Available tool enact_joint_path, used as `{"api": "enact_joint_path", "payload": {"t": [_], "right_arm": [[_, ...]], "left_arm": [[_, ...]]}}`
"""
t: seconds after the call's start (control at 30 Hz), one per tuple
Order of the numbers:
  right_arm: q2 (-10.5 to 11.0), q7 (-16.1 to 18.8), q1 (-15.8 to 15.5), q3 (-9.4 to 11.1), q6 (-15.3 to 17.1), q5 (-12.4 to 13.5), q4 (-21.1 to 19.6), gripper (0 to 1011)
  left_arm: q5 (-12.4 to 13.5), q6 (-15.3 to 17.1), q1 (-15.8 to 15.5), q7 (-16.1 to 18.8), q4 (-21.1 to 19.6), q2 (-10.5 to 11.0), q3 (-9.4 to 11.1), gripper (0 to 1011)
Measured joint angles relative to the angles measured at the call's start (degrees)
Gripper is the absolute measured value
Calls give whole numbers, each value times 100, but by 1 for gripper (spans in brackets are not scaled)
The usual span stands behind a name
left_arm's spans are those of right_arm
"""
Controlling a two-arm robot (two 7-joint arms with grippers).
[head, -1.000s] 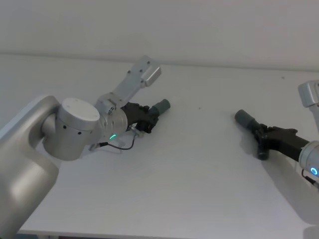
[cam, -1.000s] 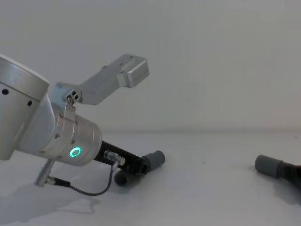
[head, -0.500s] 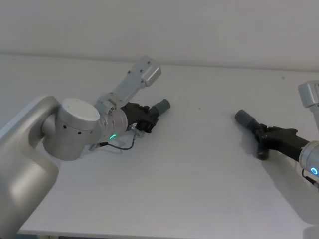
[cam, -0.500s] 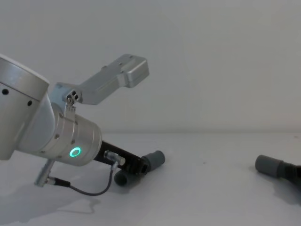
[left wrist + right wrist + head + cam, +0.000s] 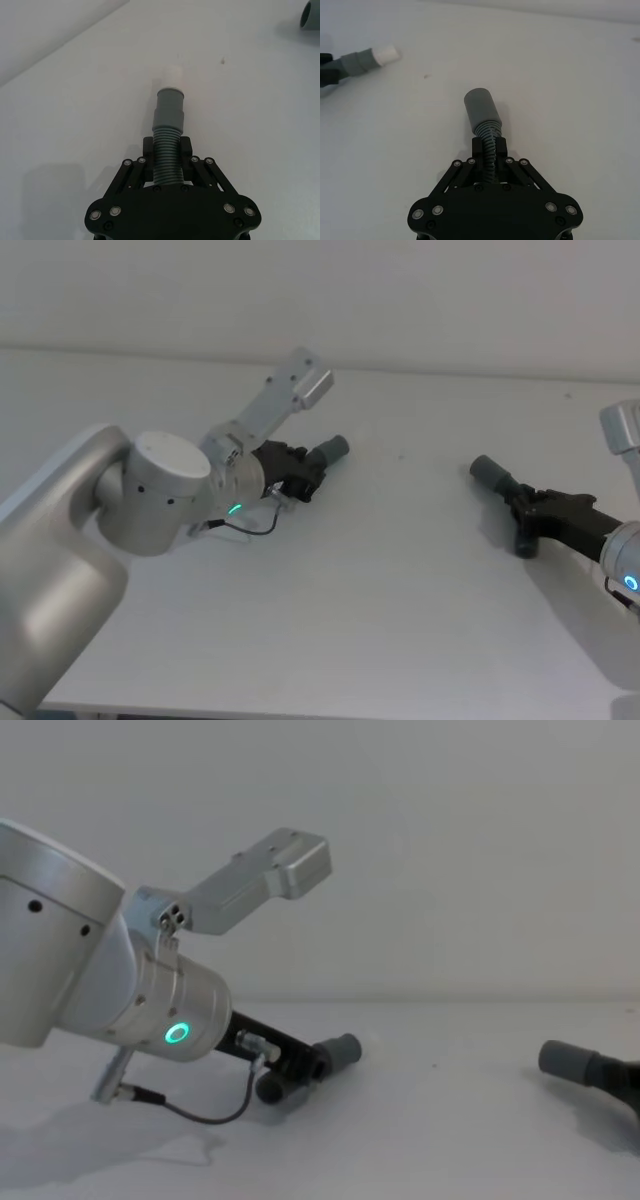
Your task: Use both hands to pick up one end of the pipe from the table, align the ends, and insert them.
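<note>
My left gripper (image 5: 298,478) is shut on the ribbed part of one pipe piece (image 5: 167,155). Its narrow grey cuff (image 5: 169,107) and white tip (image 5: 173,77) stick out past the fingers, low over the white table (image 5: 400,580). At the right, my right gripper (image 5: 526,518) is shut on the other pipe piece (image 5: 489,142), whose wider grey socket (image 5: 480,107) points toward the left one. From the chest, the cuff (image 5: 341,1051) and the socket (image 5: 565,1062) face each other across a wide gap. The two ends are far apart.
The table between the two grippers is bare apart from a small dark speck (image 5: 401,455). A pale wall (image 5: 400,300) rises behind the table's far edge. The left arm's silver elbow and wrist camera bracket (image 5: 290,390) stand over the left side.
The left arm has shifted a little to the right and up, carrying its pipe piece with it. The right gripper's socket has risen very slightly.
</note>
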Motion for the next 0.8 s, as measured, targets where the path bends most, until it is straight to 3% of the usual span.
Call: {"api": "enact_joint_path", "payload": {"t": [0.47,0.8], "right_arm": [[255,449,-51,95,-974,5,-8,145],[602,1092,23,147,-1593,95,32,144]], "left_arm": [[242,-218,-457,-150,100,-117,223,299],[343,-512,-839,-660,74,26,399,299]]}}
